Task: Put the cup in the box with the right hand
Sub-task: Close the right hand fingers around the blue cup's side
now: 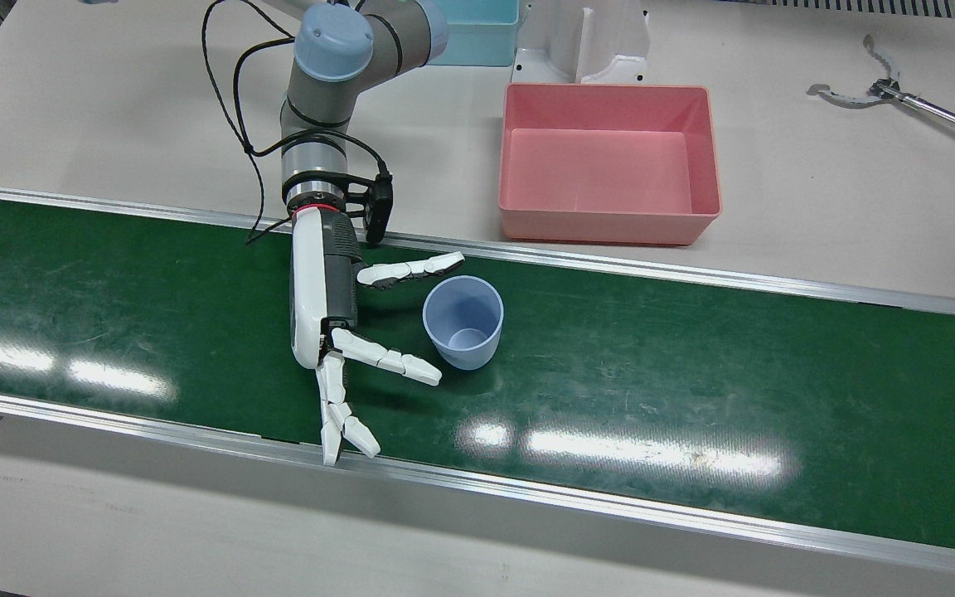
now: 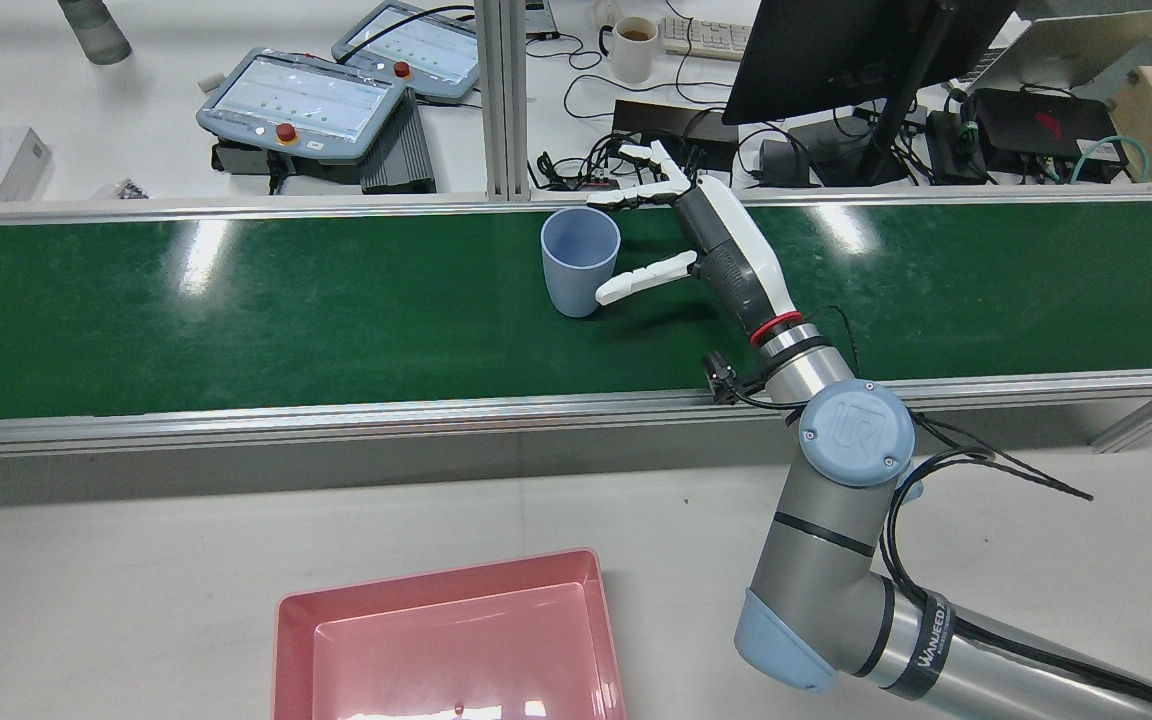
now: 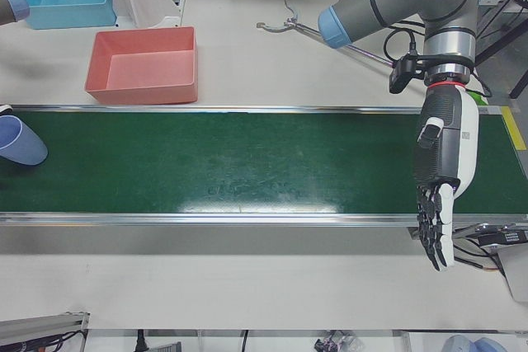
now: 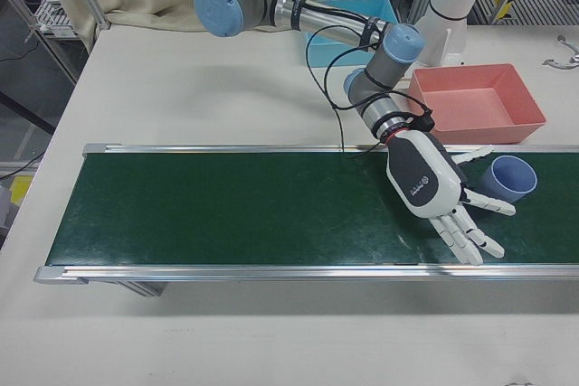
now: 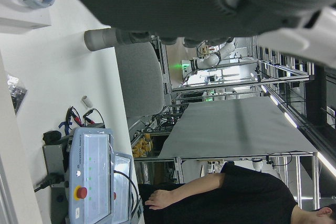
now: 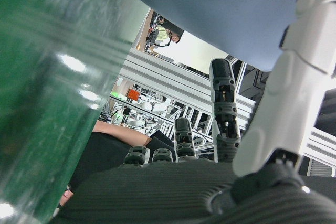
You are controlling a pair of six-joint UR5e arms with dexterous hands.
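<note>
A pale blue cup (image 1: 462,319) stands upright on the green belt (image 1: 693,373). It also shows in the rear view (image 2: 579,260), the left-front view (image 3: 16,139), the right-front view (image 4: 511,178) and close up in the right hand view (image 6: 220,9). My right hand (image 1: 336,298) lies low on the belt beside the cup, open, with spread fingers (image 1: 386,358) flanking it; I cannot tell if they touch. The hand also shows from behind (image 2: 726,250) and from the right-front view (image 4: 430,178). The empty pink box (image 1: 610,224) sits on the table behind the belt. My left hand (image 3: 441,171) hangs open and empty at the belt's far end.
A light blue bin (image 1: 477,33) and a white pedestal (image 1: 585,41) stand behind the pink box. Metal tongs (image 1: 875,87) lie on the table beyond it. Aluminium rails (image 1: 610,265) edge the belt. Pendants (image 2: 306,100) and a monitor (image 2: 836,50) sit past the belt's far side.
</note>
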